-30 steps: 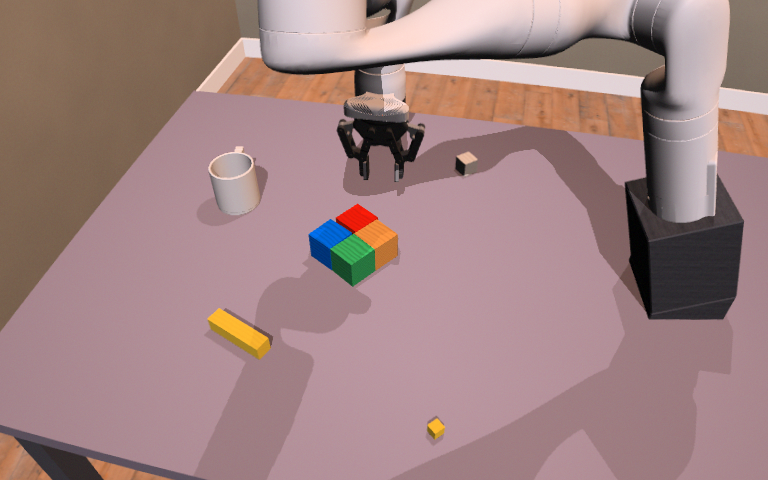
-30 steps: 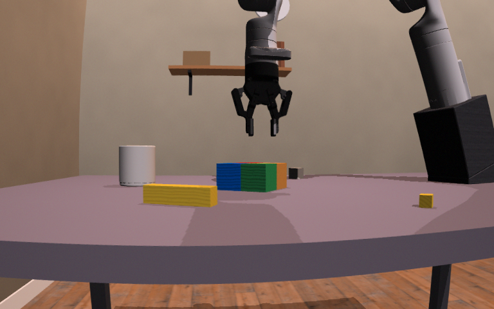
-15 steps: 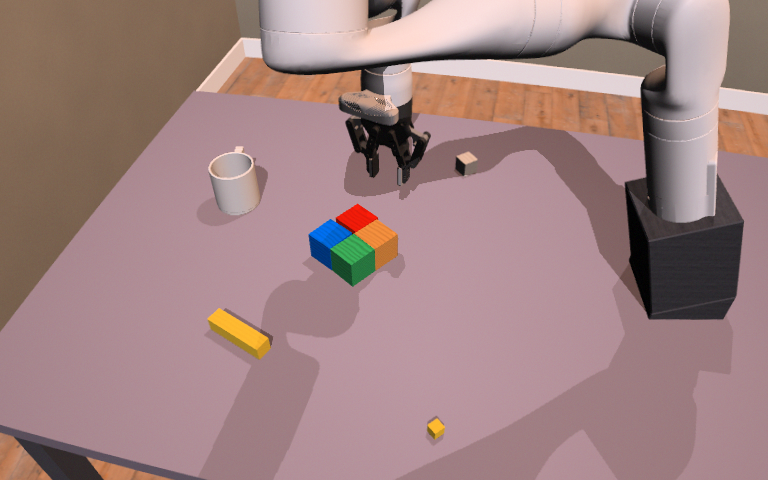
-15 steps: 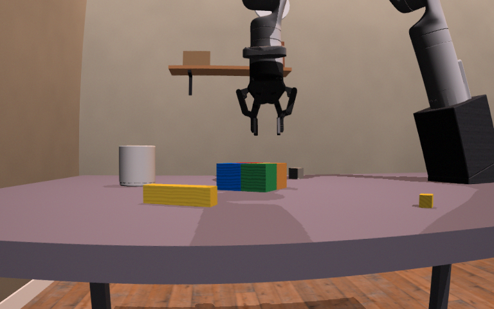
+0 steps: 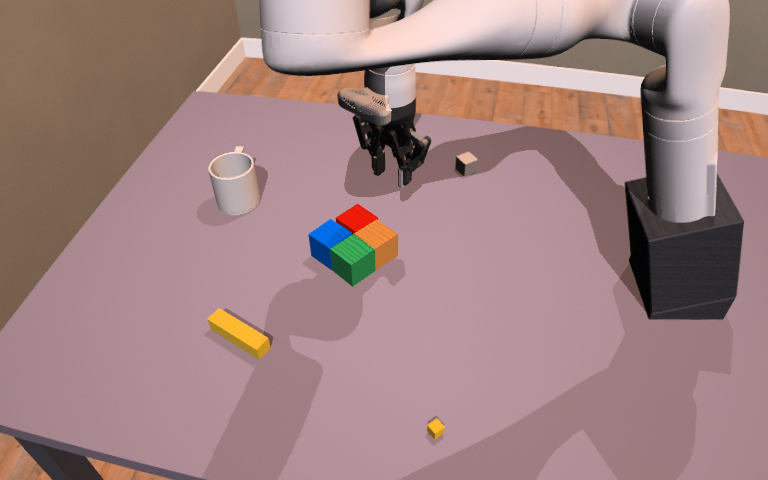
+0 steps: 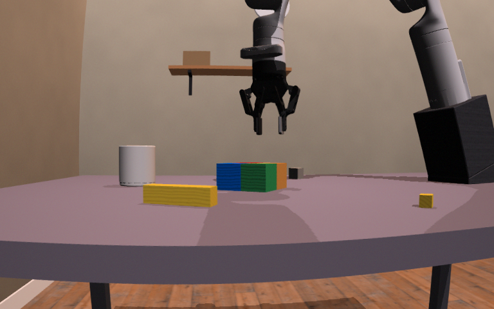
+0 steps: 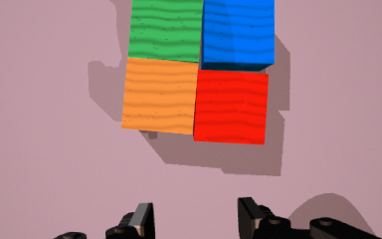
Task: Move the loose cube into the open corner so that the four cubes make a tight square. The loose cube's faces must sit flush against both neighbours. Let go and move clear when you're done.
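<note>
Counter: matt mauve top (image 5: 509, 333) (image 6: 174, 262) (image 7: 40, 149), beneath the claw, crossed by arm shadows; two dark legs seen in the exterior view.
Room: brown side wall (image 5: 113, 113) (image 6: 40, 109), grey-beige back wall (image 5: 750, 67) (image 6: 145, 120), plank wood floor (image 5: 509, 107) (image 6: 255, 291).
Shelf: one, brown board (image 6: 211, 70), behind the claw in the exterior view, bearing one tan box (image 6: 196, 58).
Claw: one, black two-finger claw (image 5: 391, 176) (image 6: 269, 131) (image 7: 196, 218), roughly half open, holding nothing, raised above the counter.
Large cubes: four, wood-grained, below the claw and nearer the top camera: red cube (image 5: 356, 217) (image 7: 231, 107), orange cube (image 5: 380, 243) (image 6: 281, 175) (image 7: 160, 96), green cube (image 5: 352, 259) (image 6: 253, 177) (image 7: 165, 31), blue cube (image 5: 327, 240) (image 6: 228, 177) (image 7: 239, 31).
Loose cube: identity not certain; red occupies one corner, slightly out of line with orange, a narrow gap showing towards blue.
Small cubes: two; grey-brown (image 5: 466, 163) (image 6: 295, 172) right of the claw in the top view, yellow (image 5: 435, 427) (image 6: 426, 200) nearer that camera.
Bar: one, yellow block (image 5: 237, 333) (image 6: 178, 195), left and nearer.
Mug: one, white cylindrical (image 5: 236, 192) (image 6: 136, 165), left of the claw.
</note>
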